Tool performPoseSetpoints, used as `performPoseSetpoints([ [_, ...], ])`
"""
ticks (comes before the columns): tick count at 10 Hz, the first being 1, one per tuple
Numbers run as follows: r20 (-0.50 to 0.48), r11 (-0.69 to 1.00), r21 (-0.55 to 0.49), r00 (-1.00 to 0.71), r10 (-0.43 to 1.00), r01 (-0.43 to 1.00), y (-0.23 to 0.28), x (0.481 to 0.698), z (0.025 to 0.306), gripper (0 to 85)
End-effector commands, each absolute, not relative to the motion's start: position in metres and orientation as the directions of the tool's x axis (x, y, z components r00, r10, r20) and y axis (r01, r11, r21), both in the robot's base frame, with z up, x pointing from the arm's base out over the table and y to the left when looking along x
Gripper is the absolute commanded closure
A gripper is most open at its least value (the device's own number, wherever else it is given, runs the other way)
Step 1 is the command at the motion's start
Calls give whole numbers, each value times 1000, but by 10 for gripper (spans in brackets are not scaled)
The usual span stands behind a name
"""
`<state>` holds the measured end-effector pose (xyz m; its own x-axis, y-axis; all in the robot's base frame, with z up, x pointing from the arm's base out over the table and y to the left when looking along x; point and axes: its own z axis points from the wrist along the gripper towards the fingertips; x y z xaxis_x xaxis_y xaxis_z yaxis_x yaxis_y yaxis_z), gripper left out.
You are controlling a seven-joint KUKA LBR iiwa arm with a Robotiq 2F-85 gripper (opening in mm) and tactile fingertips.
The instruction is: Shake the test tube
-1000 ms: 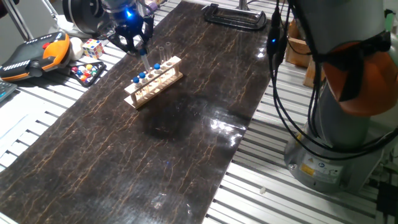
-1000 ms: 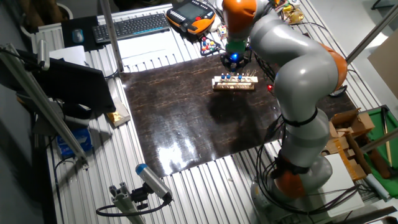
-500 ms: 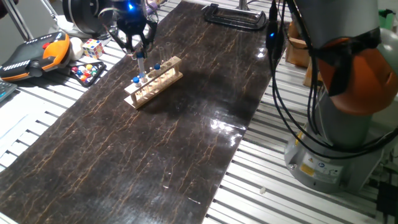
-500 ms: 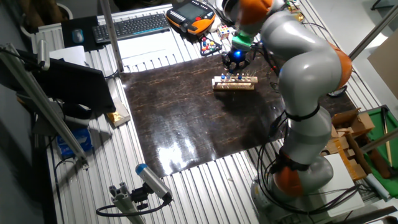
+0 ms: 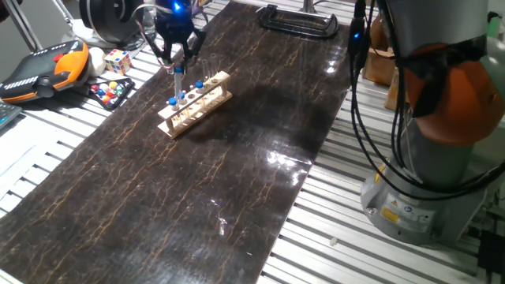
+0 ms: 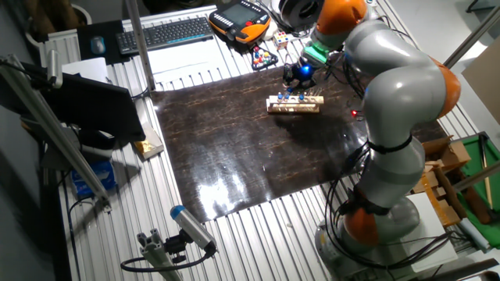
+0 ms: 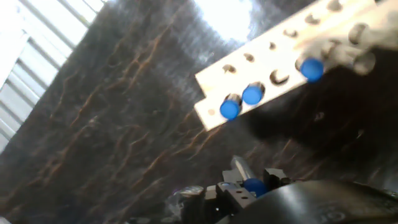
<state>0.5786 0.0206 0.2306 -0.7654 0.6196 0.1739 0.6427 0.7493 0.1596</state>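
Note:
My gripper is shut on a test tube, a slim clear tube that hangs down from the fingers just above the left part of the light wooden rack. In the hand view its blue top sits between my fingers, above the rack. Three other blue-topped tubes stand in the rack, with an empty hole between them. Clear tubes without tops stand at the rack's far end. In the other fixed view the gripper hovers over the rack.
An orange teach pendant, a Rubik's cube and coloured balls lie left of the dark mat. A black clamp lies at the mat's far end. The robot base and its cables stand at the right.
My gripper has turned almost in place with the tube. The arm's upper links have swung to the right.

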Motion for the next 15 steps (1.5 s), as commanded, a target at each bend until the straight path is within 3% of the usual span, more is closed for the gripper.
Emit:
performPoseSetpoints([
  [1, 48, 818, 64, -821, 569, 571, 18, 579, 231, 843],
  [5, -146, 866, -218, -893, 426, 449, 15, 579, 231, 843],
  [9, -191, 868, -308, -919, 345, 389, 7, 579, 232, 843],
  [10, -182, 874, -293, -920, 346, 387, 8, 579, 231, 843],
  [13, -8, 869, -19, -870, 494, 494, 19, 579, 230, 843],
  [15, 74, 827, 83, -831, 551, 556, 23, 579, 229, 843],
])
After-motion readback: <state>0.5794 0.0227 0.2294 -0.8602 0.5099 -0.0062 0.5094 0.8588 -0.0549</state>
